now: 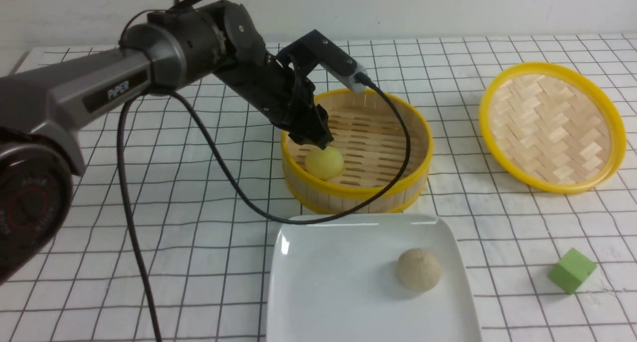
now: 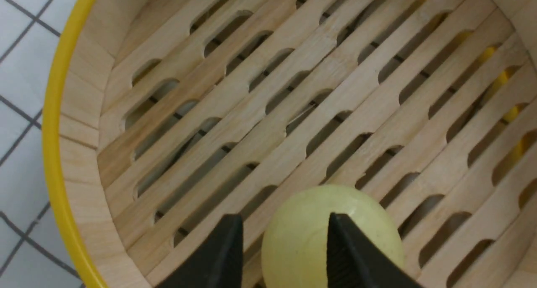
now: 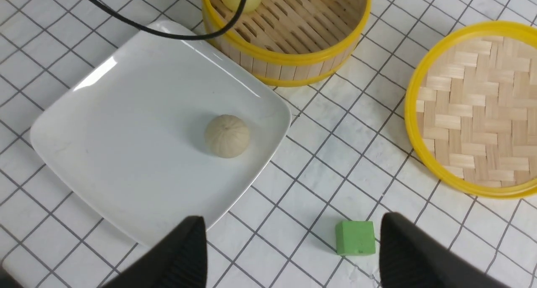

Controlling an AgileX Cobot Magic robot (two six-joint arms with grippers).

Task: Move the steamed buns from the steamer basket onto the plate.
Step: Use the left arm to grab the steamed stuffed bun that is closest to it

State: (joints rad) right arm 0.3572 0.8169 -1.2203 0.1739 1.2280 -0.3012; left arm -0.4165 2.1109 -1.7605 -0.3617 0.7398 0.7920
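1. Your left gripper [image 1: 318, 142] is inside the steamer basket [image 1: 348, 202], low over the near left part of its slatted floor.
2. Its fingers [image 2: 218, 258] stand apart. The pale yellow bun [image 2: 293, 237] lies just under them. Its top shows in the gap, and one finger covers a part of it. Whether the tips touch the bun, you cannot tell from these views.
3. The pale yellow bun rests on the basket floor, close to the wall on the left side.
4. The pleated bun [image 1: 419, 269] sits already on the white plate [image 1: 323, 292], in its right half and away from the rim. The plate lies just in front of the basket, on the robot's side.
5. Your right gripper [image 3: 292, 216] hangs above the checked table [image 1: 497, 232] with its fingers wide apart and nothing between them. The green cube [image 3: 355, 237] stands on the table below it, near the plate but not touching it.
6. The woven lid [image 1: 552, 127] lies on the table to the right of the basket, apart from it.
7. A black cable [image 1: 224, 172] from the left arm crosses the near rim of the basket and passes by the far edge of the plate.
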